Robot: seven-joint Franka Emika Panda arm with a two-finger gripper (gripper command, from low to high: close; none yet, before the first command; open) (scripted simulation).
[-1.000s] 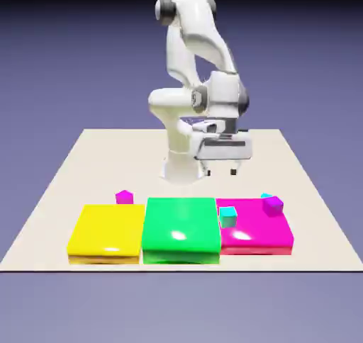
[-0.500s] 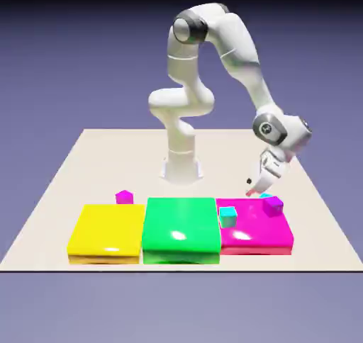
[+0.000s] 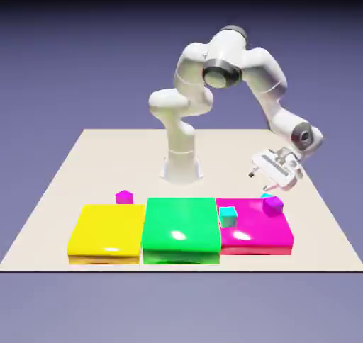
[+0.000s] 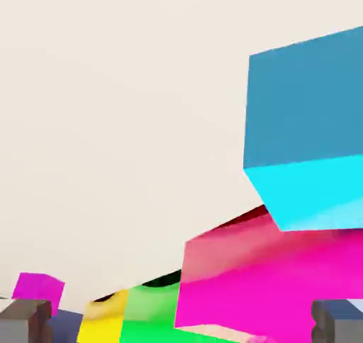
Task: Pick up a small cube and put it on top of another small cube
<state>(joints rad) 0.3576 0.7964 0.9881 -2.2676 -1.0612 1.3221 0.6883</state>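
White arm now swung lower, claw [image 3: 263, 175] wide and empty, just above small cube [image 3: 266, 195].

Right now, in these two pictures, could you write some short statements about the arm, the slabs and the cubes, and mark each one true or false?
1. The gripper holds a cube. False: its jaws stand open with nothing between them.
2. The green slab lies between the yellow slab and the pink slab. True.
3. A purple cube rests on the pink slab. True.
4. The small cube already sits on top of another cube. False: it lies low behind the pink slab's far edge, under the gripper.
5. A purple cube rests on the yellow slab. False: that magenta cube sits on the table behind it.
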